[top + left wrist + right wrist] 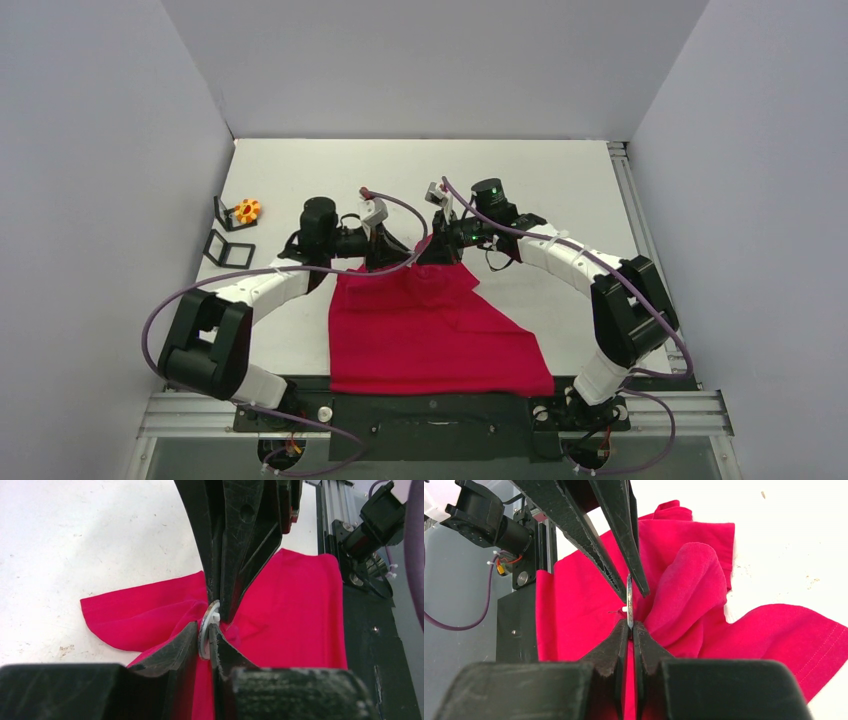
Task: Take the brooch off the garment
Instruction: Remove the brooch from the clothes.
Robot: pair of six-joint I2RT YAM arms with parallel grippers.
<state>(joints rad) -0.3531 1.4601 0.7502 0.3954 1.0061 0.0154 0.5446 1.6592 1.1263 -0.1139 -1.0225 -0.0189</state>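
Observation:
The red T-shirt (430, 335) lies on the white table, its upper edge bunched below my two grippers. The brooch shows as a thin silver disc (203, 636) with a small white stub, held above the red cloth (295, 610). My left gripper (205, 630) is shut on the disc's edge. My right gripper (630, 625) is shut on the same disc (629, 597), seen edge-on, from the opposite side. In the top view the left gripper (393, 250) and right gripper (441, 250) meet tip to tip over the shirt's far edge.
A small orange and yellow flower-shaped piece (246, 210) sits by two black frames (230, 247) at the far left of the table. A black strip and metal rail (430, 410) run along the near edge. Grey walls enclose the table.

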